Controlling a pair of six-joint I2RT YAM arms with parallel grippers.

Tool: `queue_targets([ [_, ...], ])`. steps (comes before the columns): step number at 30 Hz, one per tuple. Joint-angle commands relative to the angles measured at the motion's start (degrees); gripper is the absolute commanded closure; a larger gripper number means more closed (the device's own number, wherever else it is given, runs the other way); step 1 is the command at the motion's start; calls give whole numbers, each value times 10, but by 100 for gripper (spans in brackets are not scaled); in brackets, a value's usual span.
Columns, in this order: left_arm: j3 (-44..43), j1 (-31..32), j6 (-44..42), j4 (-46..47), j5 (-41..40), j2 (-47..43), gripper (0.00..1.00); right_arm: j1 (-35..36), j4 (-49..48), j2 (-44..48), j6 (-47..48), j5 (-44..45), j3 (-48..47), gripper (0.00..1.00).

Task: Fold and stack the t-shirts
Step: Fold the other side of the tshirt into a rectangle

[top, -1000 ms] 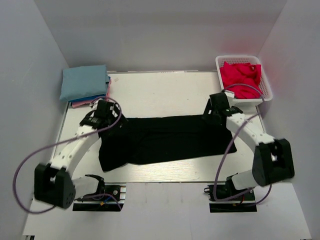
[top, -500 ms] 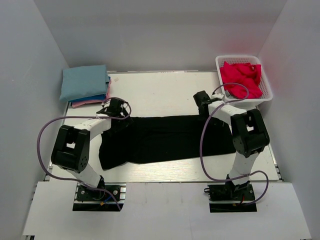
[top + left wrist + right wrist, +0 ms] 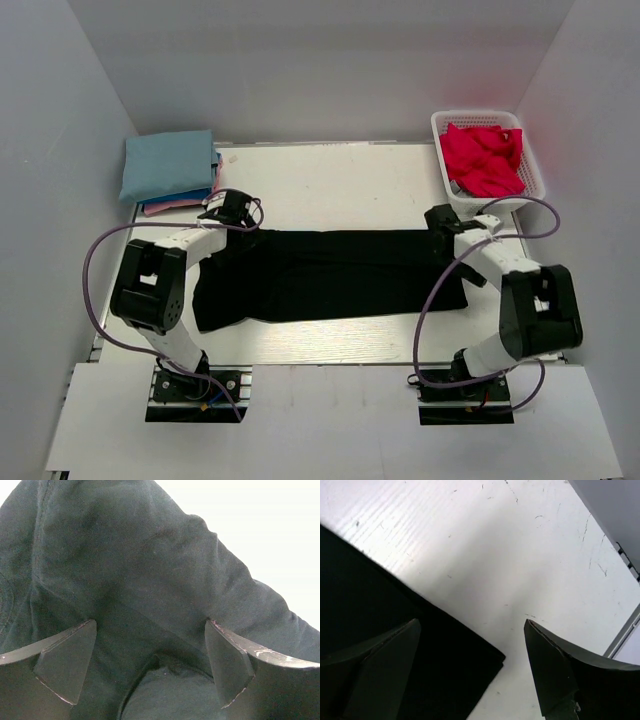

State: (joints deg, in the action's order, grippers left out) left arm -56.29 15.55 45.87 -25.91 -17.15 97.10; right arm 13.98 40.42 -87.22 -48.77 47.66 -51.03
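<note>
— So, where do the two arms stand?

— Both sets of jaws are spread wide and hold nothing. The left gripper (image 3: 150, 650) hangs over rumpled cloth at the far left end of the black t-shirt (image 3: 330, 272), which lies spread across the middle of the table (image 3: 330, 180). The right gripper (image 3: 470, 655) straddles the shirt's far right corner, one jaw over cloth and the other over bare board.

— And the risk?

— On the left the folds look thick. A close there could pinch a sleeve along with the body and drag the fold crooked. On the right the corner lies thin and flat, so the jaws could skim over it and shut on nothing. Then one arm would pull alone and skew the shirt.

— The others?

— The folded stack (image 3: 168, 165), light blue on top, sits at the far left. The red shirt (image 3: 483, 155) is in the basket (image 3: 537, 178).
</note>
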Motion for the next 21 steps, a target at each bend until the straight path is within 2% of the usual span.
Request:
queue_targets([
  [1, 26, -10, -20, -42, 21, 0, 0, 2, -35, 60, 28, -12, 22, 10],
  [5, -19, 4, -40, -56, 43, -28, 0, 3, -187, 145, 170, -204, 64, 10],
  [6, -19, 4, -51, -56, 65, -40, 0, 3, -237, 157, 182, -273, 81, 10],
  [8, -19, 4, -71, -56, 85, -56, 0, 6, -280, 184, 192, -315, 96, 10],
  [9, -19, 4, -78, -56, 110, -63, 0, 7, -336, 197, 212, -361, 117, 10],
  [11, -14, 4, -106, -35, 139, -88, 0, 9, -370, 200, 226, -375, 125, 10],
  [12, -5, 4, -123, -27, 178, -97, 0, 11, -375, 197, 229, -380, 124, 10],
  [15, 8, 16, -141, -16, 215, -122, 0, 14, -382, 158, 236, -393, 114, 10],
  [19, 38, 21, -128, -26, 210, -133, 0, 12, -380, 86, 211, -379, 100, 10],
  [21, 49, 26, -118, -48, 182, -133, 0, 10, -369, 68, 201, -370, 88, 10],
])
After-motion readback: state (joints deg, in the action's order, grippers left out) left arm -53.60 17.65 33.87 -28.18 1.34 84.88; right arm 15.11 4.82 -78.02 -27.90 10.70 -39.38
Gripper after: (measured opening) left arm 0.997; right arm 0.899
